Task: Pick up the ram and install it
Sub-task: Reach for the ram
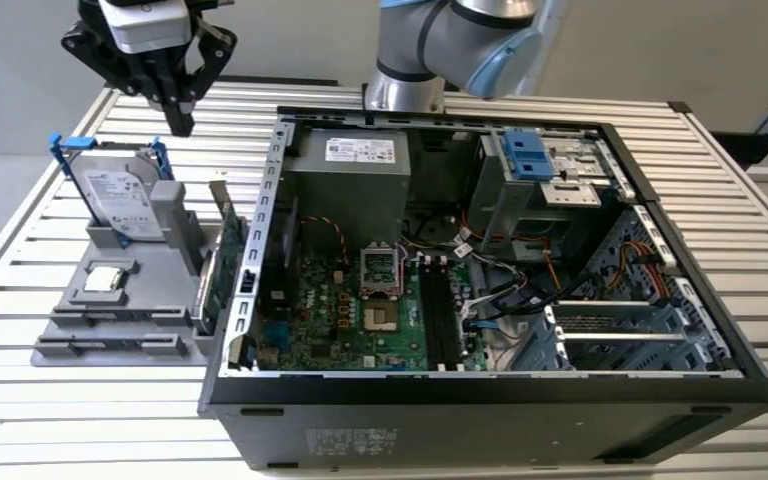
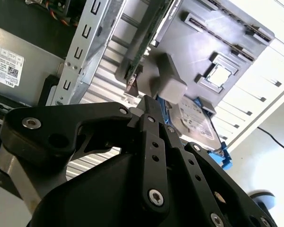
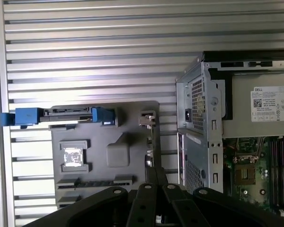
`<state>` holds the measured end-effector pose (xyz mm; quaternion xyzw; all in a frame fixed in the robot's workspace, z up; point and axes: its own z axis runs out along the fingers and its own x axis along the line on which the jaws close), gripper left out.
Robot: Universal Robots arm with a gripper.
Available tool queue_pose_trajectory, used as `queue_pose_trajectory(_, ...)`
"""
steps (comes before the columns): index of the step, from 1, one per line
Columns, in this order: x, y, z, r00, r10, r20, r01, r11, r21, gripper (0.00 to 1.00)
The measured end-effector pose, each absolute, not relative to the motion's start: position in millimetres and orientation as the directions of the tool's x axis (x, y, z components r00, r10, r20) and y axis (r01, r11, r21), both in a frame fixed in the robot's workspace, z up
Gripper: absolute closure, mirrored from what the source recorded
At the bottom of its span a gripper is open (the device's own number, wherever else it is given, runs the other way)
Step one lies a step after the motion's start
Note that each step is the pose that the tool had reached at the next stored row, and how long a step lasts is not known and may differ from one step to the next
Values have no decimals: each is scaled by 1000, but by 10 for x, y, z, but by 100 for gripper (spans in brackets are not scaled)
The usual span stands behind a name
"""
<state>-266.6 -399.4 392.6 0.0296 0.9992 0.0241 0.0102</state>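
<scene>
Exterior view shows a slatted desk (image 1: 77, 420) carrying an open computer case (image 1: 491, 420). At that view's left is a grey holder (image 1: 157, 300) with a hard drive (image 1: 124, 200). In the first wrist view, the ram (image 3: 95, 183) appears as a thin dark strip in a holder slot. The end effector (image 1: 180, 123) hangs above the holder, closed and empty.

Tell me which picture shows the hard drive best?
The exterior view: the hard drive stands upright, labelled face showing. The first wrist view sees it edge-on; in the second wrist view the gripper hides part of it.
</scene>
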Motion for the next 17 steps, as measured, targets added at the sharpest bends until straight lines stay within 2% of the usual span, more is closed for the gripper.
queue_pose_trajectory(17,-2942,-3995,3922,-1000,24,-19,23,999,49,100)
